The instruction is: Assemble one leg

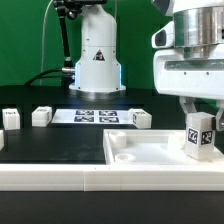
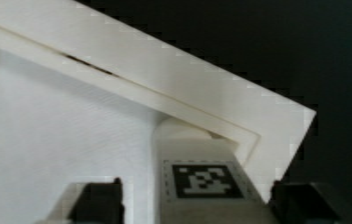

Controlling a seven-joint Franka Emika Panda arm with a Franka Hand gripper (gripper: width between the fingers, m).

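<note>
A leg (image 1: 200, 135), a small white post with a black-and-white tag, stands upright at the near corner of the large flat white rimmed piece (image 1: 140, 150) on the exterior view's right. My gripper (image 1: 200, 112) hangs right above it. In the wrist view the leg (image 2: 201, 180) sits between my two fingers (image 2: 95, 202), and a gap shows only on its left side, so the jaws stand open around it. The rimmed piece's corner (image 2: 244, 110) lies just beyond the leg.
Three more white legs (image 1: 42, 116) (image 1: 10, 118) (image 1: 140, 119) lie on the black table behind the rimmed piece. The marker board (image 1: 95, 115) lies between them. The robot's base (image 1: 97, 60) rises at the back.
</note>
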